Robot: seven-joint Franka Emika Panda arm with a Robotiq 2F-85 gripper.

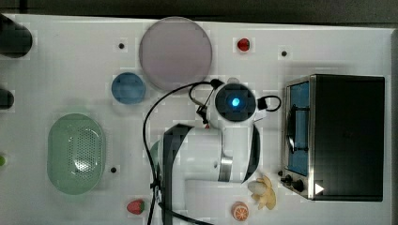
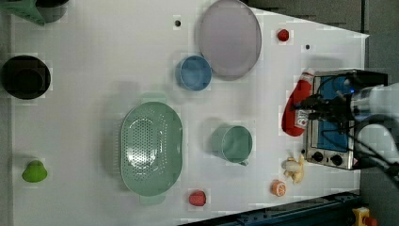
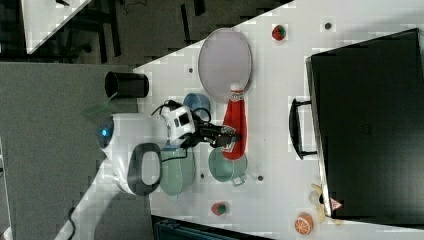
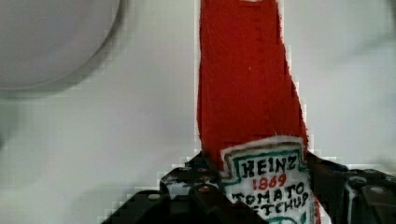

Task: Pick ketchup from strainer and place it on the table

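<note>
My gripper [image 2: 307, 113] is shut on the ketchup [image 2: 295, 109], a red squeeze bottle with a white cap and a white label. The fingers clamp it at the label [image 4: 266, 184], and the red body [image 4: 245, 88] points away from the wrist. In the right view the ketchup [image 3: 235, 127] hangs over the white table [image 3: 280, 100] with my gripper [image 3: 226, 137] on it, between the grey plate and the green cup. The pale green strainer [image 1: 52, 154] lies at the top view's left with nothing in it. The left view shows the strainer [image 2: 176, 141] well apart from the bottle.
A grey plate [image 1: 175, 52] and a blue bowl [image 1: 127, 88] lie beyond the arm. A green cup [image 2: 233, 143] stands near the strainer. A toaster oven [image 1: 347, 136] fills the top view's right. A strawberry [image 1: 135, 206], orange slice [image 1: 240, 211] and banana [image 1: 263, 191] line one edge.
</note>
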